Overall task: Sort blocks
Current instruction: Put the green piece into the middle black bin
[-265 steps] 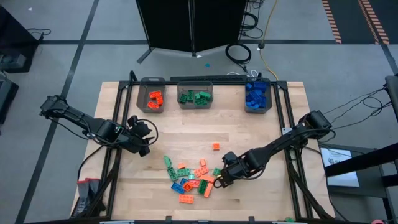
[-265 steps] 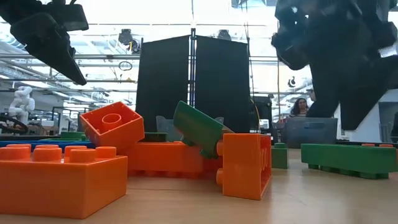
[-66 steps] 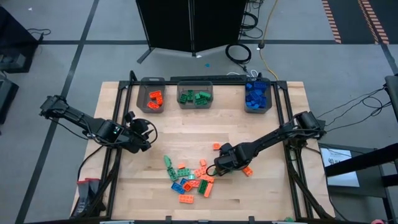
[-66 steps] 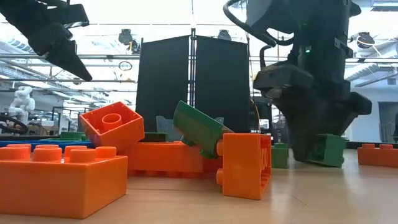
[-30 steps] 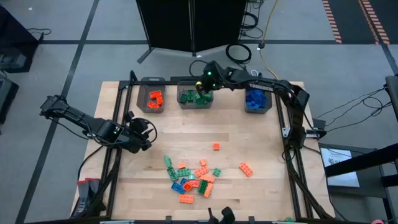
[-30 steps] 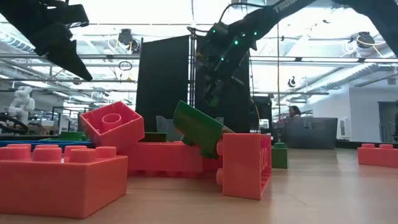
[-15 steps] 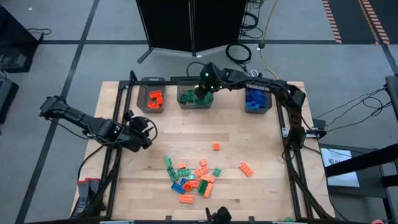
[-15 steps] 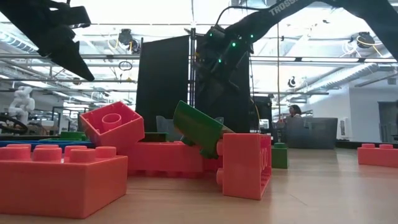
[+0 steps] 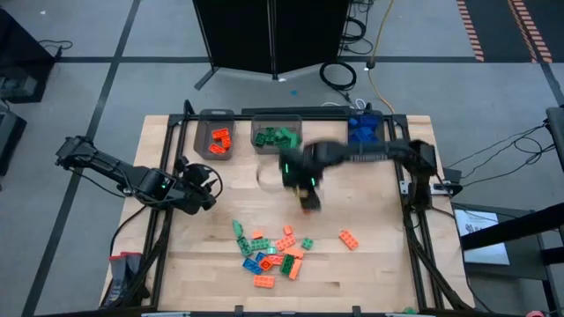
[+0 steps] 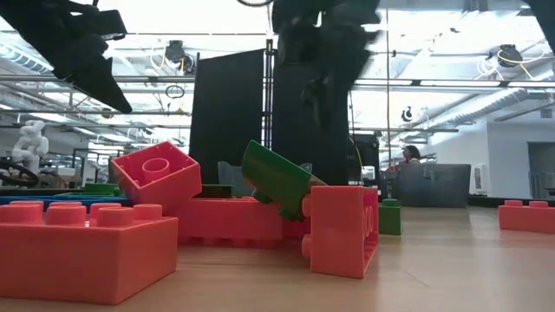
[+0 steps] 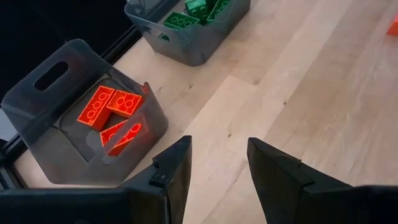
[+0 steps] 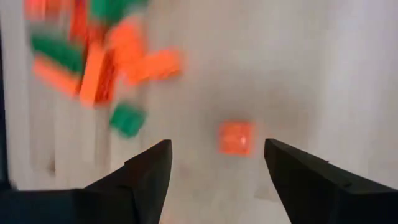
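- The blocks (image 9: 273,251) not yet sorted lie in a mixed orange, green and blue heap near the table's (image 9: 379,273) front edge, about midway along it.
- Two orange strays sit apart: a single orange block (image 12: 236,138) out toward the table's middle, and an orange brick (image 9: 349,239) off to the heap's right.
- Along the far edge, the orange bin (image 9: 214,134) holds a few, the green bin (image 9: 277,134) several, and the blue bin (image 9: 364,134) looks fullest.
- By my reading, sorting is well under way, with roughly a dozen or more left.
- The right gripper (image 12: 217,163) hovers over the table's middle, jaws apart and empty, above the single orange block.
- The left gripper (image 11: 219,163) waits near the left edge, jaws parted, holding nothing.
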